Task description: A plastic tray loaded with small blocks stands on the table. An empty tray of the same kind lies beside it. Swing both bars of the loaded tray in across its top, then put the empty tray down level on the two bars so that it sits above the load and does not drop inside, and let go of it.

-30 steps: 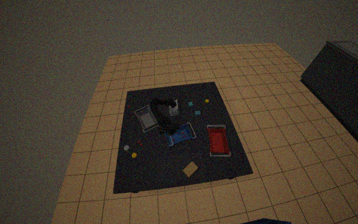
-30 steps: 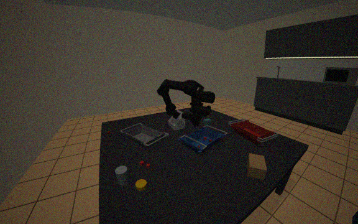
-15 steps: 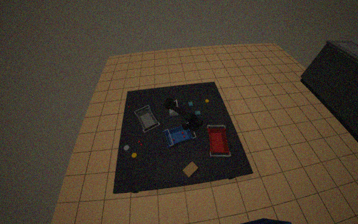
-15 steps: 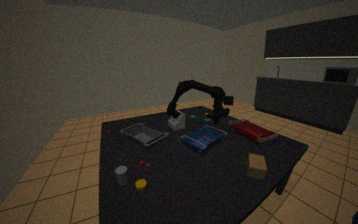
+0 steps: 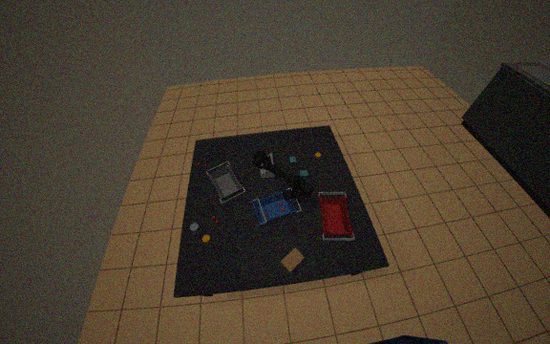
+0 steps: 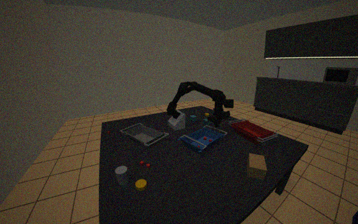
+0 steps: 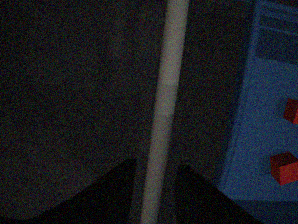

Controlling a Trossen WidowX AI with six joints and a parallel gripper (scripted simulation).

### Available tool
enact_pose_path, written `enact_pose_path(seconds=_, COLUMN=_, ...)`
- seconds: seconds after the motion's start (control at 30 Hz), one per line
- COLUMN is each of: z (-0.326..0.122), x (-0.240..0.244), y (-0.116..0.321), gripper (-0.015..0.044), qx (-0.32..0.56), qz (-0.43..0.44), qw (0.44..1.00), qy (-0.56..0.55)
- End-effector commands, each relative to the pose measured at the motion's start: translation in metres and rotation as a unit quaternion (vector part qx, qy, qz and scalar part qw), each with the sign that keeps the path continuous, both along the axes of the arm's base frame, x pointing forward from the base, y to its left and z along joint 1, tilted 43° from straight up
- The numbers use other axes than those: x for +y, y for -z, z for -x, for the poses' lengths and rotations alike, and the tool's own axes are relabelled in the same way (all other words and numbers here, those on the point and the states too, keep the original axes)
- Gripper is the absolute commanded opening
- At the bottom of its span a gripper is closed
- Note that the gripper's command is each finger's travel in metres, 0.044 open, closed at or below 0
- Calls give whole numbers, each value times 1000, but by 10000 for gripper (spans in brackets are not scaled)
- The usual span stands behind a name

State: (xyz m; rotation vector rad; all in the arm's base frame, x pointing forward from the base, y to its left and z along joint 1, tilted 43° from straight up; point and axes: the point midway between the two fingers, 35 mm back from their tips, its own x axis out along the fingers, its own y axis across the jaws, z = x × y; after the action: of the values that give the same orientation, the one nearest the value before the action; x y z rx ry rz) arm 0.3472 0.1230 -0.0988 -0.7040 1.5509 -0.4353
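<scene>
The loaded blue tray [image 5: 275, 215] [image 6: 214, 137] [image 7: 270, 75] holds several small red blocks [image 7: 283, 169]. Its left bar [image 5: 262, 210] [image 6: 194, 142] lies in across the top. Its right bar [image 5: 299, 205] [image 7: 172, 55] stands out past the tray's end, over the dark table. My gripper [image 5: 290, 193] [image 6: 217, 124] [image 7: 156, 171] is at that outer bar, fingers part open, one on each side of it, with gaps beside the bar in the wrist view. A grey tray [image 5: 225, 182] [image 6: 145, 135] and a red tray [image 5: 336, 215] [image 6: 252, 130] look empty.
A white block [image 6: 176, 122] stands near the arm's base. Teal blocks [image 5: 293, 160] and a yellow disc [image 5: 318, 155] lie behind the blue tray. Loose red cubes, a grey cylinder [image 6: 121, 174], another yellow disc [image 6: 141, 185] and a wooden block [image 5: 292, 260] [image 6: 257, 165] stand toward the front.
</scene>
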Motion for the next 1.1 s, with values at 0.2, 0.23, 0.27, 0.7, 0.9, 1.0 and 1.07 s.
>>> enact_pose_path(seconds=0.2, z=5, x=-30, y=30, gripper=89, qx=8, qz=7, qw=1000, qy=1)
enact_pose_path(seconds=0.23, z=5, x=-30, y=30, gripper=89, qx=8, qz=7, qw=1000, qy=1)
enact_pose_path(seconds=0.27, z=5, x=-30, y=30, gripper=89, qx=8, qz=7, qw=1000, qy=1)
enact_pose_path(seconds=0.7, z=0, x=-27, y=-11, gripper=89, qx=9, qz=7, qw=1000, qy=1)
enact_pose_path(seconds=0.9, z=-3, x=-37, y=-23, gripper=89, qx=9, qz=8, qw=1000, qy=1)
enact_pose_path(seconds=1.0, z=-5, x=-47, y=-29, gripper=89, qx=9, qz=8, qw=1000, qy=1)
enact_pose_path(seconds=1.07, z=-7, x=-57, y=-31, gripper=89, qx=9, qz=8, qw=1000, qy=1)
